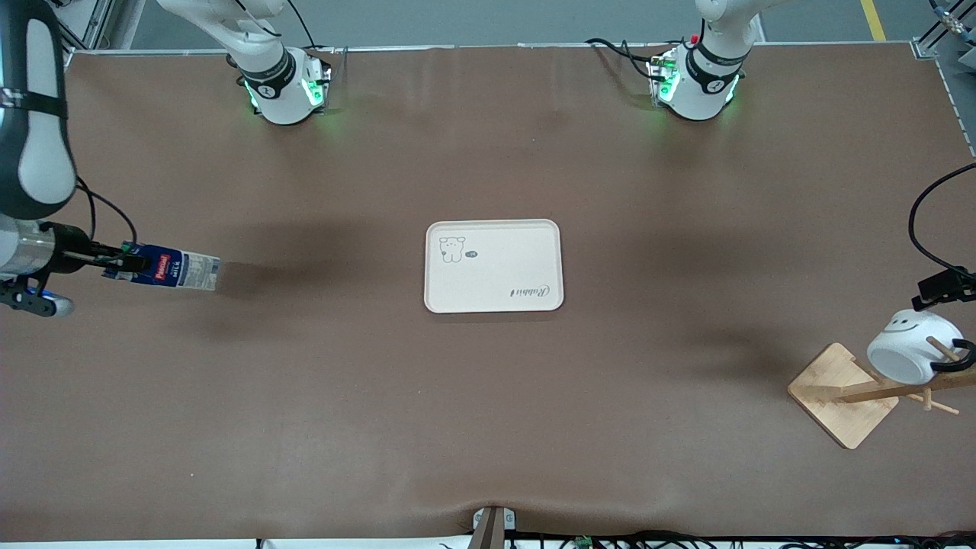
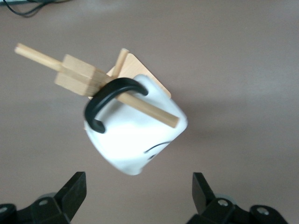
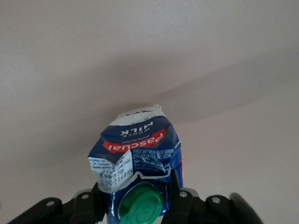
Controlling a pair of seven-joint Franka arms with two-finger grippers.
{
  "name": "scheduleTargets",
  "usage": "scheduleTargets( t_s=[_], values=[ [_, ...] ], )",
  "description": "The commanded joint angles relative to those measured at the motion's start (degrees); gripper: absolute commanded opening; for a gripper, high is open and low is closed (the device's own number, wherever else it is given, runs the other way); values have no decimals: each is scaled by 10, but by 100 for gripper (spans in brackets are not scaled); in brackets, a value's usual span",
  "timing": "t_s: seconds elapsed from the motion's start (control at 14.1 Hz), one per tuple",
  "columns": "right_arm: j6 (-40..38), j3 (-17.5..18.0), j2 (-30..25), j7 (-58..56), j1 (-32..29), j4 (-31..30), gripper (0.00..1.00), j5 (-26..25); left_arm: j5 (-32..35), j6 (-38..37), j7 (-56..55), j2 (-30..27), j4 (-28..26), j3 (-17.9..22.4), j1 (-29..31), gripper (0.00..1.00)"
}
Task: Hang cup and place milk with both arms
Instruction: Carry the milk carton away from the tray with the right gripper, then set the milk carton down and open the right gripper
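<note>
The white cup [image 1: 911, 347] with the smiley face hangs by its black handle [image 2: 110, 100] on a peg of the wooden rack [image 1: 842, 393] at the left arm's end of the table. My left gripper [image 1: 942, 293] is open and empty just above the cup [image 2: 135, 140], clear of it, as the left wrist view [image 2: 138, 191] shows. My right gripper [image 1: 126, 263] is shut on the cap end of the blue milk carton [image 1: 171, 268] and holds it upright above the table at the right arm's end. The right wrist view shows the carton [image 3: 135, 149] and its green cap [image 3: 140, 205] between the fingers.
A white tray [image 1: 496, 259] with a bear drawing lies at the table's middle. The rack's square base stands near the table's edge at the left arm's end. Black cables hang by the left gripper.
</note>
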Motion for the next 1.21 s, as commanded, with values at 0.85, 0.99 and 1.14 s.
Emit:
scheduleTargets(
  t_s=[0.85, 0.99, 1.14],
  values=[
    [136, 11, -90, -56, -6, -181, 100, -12, 55, -217, -148, -57, 43, -119, -11, 100],
    [120, 11, -89, -55, -6, -157, 100, -9, 57, -219, -147, -58, 43, -123, -10, 100],
    [68, 11, -87, -55, -6, -113, 100, -9, 56, -220, -144, -61, 43, -124, -10, 100]
  ],
)
